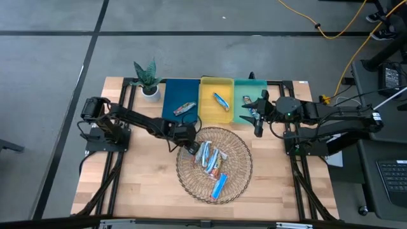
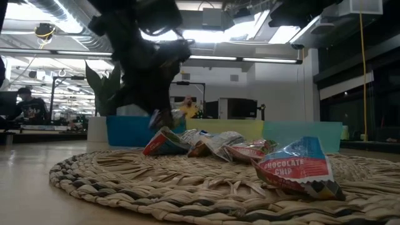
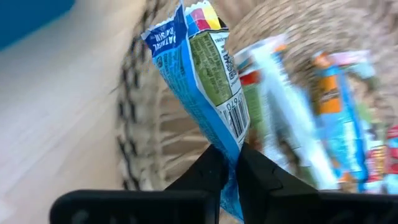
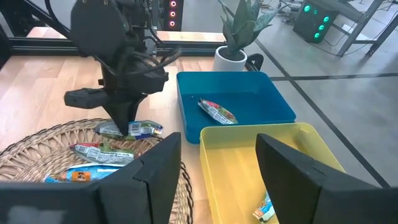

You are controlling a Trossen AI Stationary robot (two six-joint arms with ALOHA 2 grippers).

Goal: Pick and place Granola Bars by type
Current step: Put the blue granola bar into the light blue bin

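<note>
The left claw [image 3: 227, 163] is hanging over the far-left edge of the round wicker basket [image 1: 238, 181], and its two dark fingers are pinching shut on the end of one granola bar [image 3: 205, 74]. This held bar is standing up from the fingers, with a blue edge, a green label and a barcode showing; its lower end is hidden between the fingers and partly cut off by the picture's edge. In the high view the claw is covering this bar almost fully, so only the wrist view is showing it clearly.

The other bars [image 1: 213, 162] are lying in a loose pile in the middle of the basket, overlapping each other, so their count is hard to make out. One blue bar [image 1: 219, 186] is lying apart from the pile, nearer to the front rim.

Three trays are standing side by side at the far edge of the wooden surface [image 1: 143, 184]. The blue tray [image 1: 170, 89] is holding one bar, and the yellow tray [image 1: 206, 108] is holding one bluish bar. The green tray [image 1: 241, 89] is partly hidden by the right claw [image 1: 257, 117], which is hovering over it with its fingers apart and holding nothing. A small bar seems to be lying in the green tray, but it is too small to tell.

A potted plant [image 1: 147, 79] is standing beside the blue tray.
</note>
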